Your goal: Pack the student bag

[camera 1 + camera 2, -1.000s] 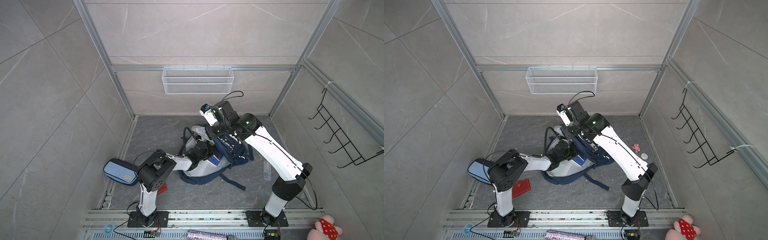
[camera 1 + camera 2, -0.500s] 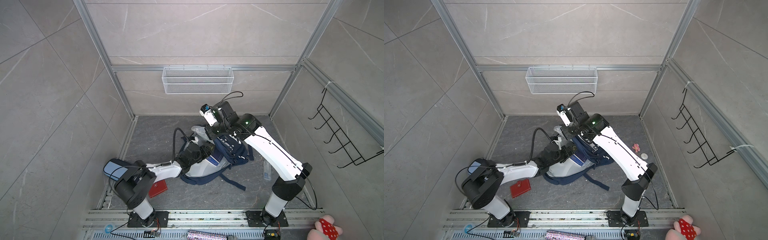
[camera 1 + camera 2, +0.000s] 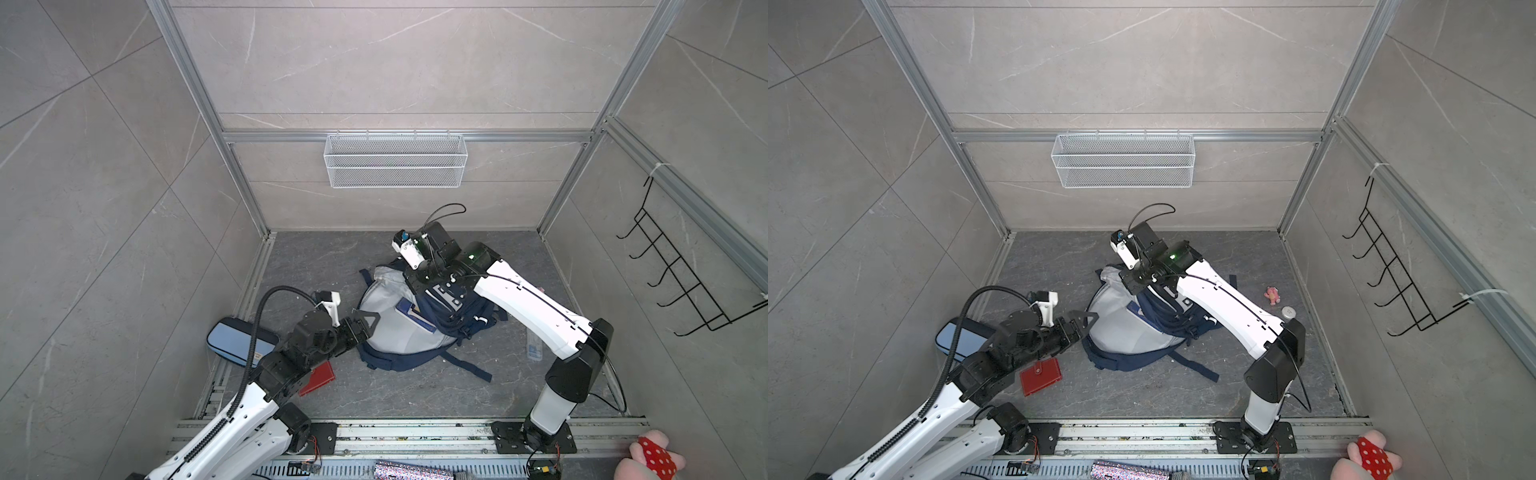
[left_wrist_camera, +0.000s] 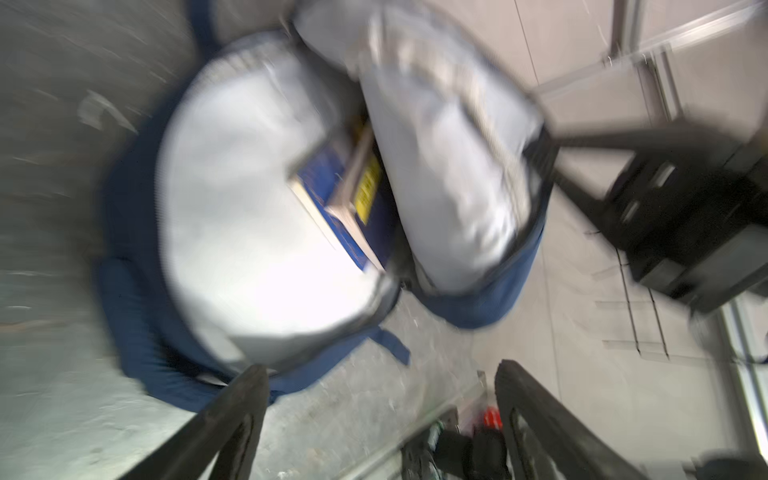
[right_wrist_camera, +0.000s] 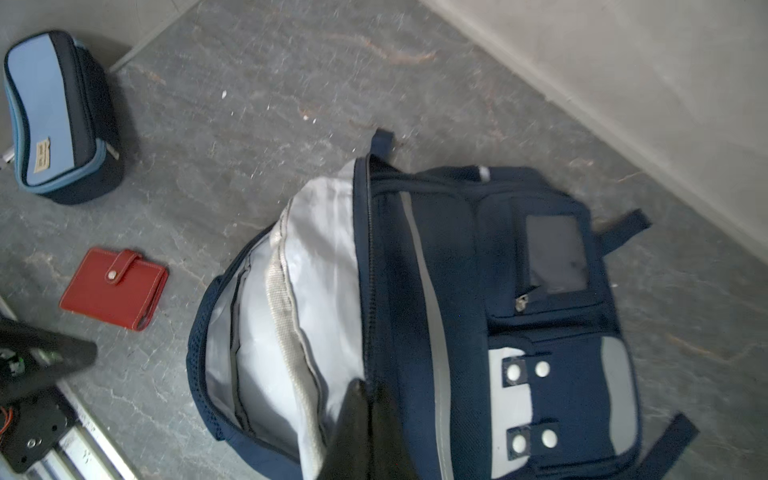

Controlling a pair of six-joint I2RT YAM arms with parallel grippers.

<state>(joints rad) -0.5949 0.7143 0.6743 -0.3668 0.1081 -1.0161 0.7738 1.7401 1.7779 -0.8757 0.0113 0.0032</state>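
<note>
On floor (image 3: 316, 257), student bag (image 3: 386, 328) lying crosswise — mouth leftward, right tool (image 5: 368, 388) pinching its flap (image 5: 399, 270), left tool (image 4: 380, 368) spread, empty.

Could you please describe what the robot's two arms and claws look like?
The left arm and right arm have white shells with black joints. A ribbed black hose runs along the left; a thin black cable loops over the right, beside a green light. The left claw and right claw are slim, black and tapered.

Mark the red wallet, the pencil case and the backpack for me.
red wallet (image 5: 114, 289), right wrist view, middle of its cover.
pencil case (image 5: 45, 108), right wrist view, light-blue top panel.
backpack (image 5: 457, 270), right wrist view, navy front panel.
</note>
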